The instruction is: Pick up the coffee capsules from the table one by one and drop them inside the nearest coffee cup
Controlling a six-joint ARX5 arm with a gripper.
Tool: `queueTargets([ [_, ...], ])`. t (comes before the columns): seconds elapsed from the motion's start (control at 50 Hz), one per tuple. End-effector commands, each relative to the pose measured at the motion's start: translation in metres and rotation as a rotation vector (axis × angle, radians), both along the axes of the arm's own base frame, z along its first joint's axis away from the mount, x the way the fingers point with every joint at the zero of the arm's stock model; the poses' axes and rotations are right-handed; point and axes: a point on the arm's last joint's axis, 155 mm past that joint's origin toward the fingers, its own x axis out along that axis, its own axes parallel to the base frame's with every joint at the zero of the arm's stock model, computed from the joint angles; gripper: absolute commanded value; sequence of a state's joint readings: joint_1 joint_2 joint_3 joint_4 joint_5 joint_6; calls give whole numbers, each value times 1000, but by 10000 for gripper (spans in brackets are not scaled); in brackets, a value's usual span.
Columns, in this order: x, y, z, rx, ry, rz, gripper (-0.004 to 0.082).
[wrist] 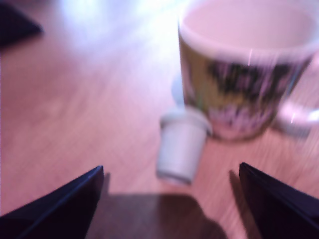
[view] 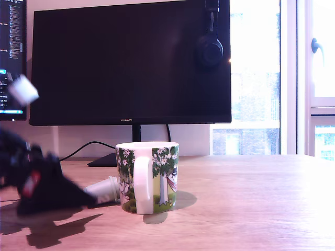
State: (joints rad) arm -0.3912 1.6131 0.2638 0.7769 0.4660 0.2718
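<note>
A white coffee capsule (view: 104,189) (wrist: 181,144) lies on its side on the wood table (view: 251,209), its flared rim toward the coffee cup (view: 148,177) (wrist: 244,69) and close against its base. The cup is white with green trees and stands upright, its handle facing the exterior camera. A second capsule shape may sit behind the first in the blurred wrist view; I cannot tell. My gripper (view: 78,196) (wrist: 172,199) hovers low at the exterior view's left, open, its dark fingers (wrist: 65,204) spread wide on either side of the capsule's narrow end, not touching it.
A large dark monitor (view: 131,63) on a stand rises behind the cup, with headphones (view: 209,49) hung on its upper corner. A second screen (view: 11,57) stands at the exterior view's far left. A white cylindrical knob (view: 23,90) on the arm shows blurred. Windows fill the exterior view's right.
</note>
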Motion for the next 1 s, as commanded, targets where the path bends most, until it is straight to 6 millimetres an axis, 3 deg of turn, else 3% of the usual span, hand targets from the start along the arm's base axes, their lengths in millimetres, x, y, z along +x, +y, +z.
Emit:
queueTargets([
  [0.0,9,-5,8,-12,-29,-3,782],
  [0.32,13,-17,-6,-16,20,-47,747],
  [0.46,10,-21,-7,-14,23,-60,606],
  [0.6,9,-21,-8,-10,23,-64,361],
  [0.66,9,-20,-9,-3,21,-68,293],
  [0.98,7,-19,-6,1,32,-66,157],
])
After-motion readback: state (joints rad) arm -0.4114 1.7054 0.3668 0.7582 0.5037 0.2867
